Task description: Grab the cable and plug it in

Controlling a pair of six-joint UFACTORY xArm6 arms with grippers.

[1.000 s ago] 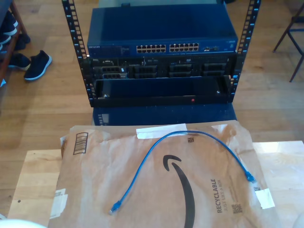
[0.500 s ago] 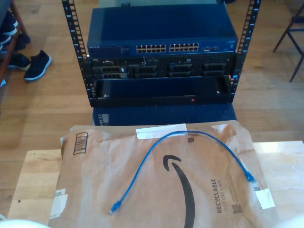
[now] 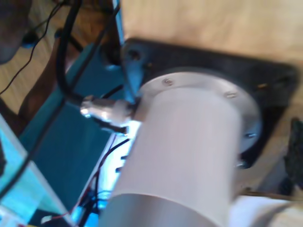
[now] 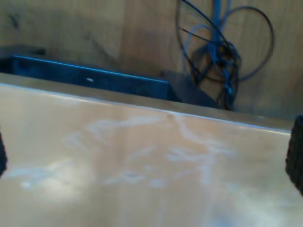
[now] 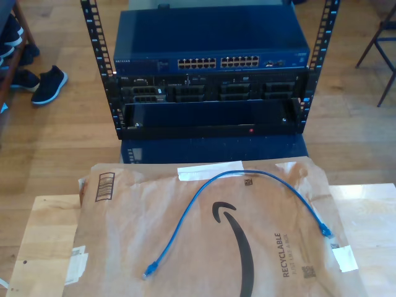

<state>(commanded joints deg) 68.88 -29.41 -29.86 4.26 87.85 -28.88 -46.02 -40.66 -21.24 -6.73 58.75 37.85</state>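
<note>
The cable (image 5: 247, 176) lies free in an arch on a brown paper mailer (image 5: 124, 235) spread over the wooden table (image 5: 43, 229). Both plugs point toward the near edge, 1 (image 5: 149, 271) at the exterior view's left, 1 (image 5: 326, 233) at its right, with the crown of the arch toward the rack (image 5: 210, 68) beyond the far edge. Bare paper surrounds it on all sides. Whether my first gripper and my second gripper are spread or closed, I cannot tell

White blur at the exterior view's bottom-left edge gone since a second ago.
</note>
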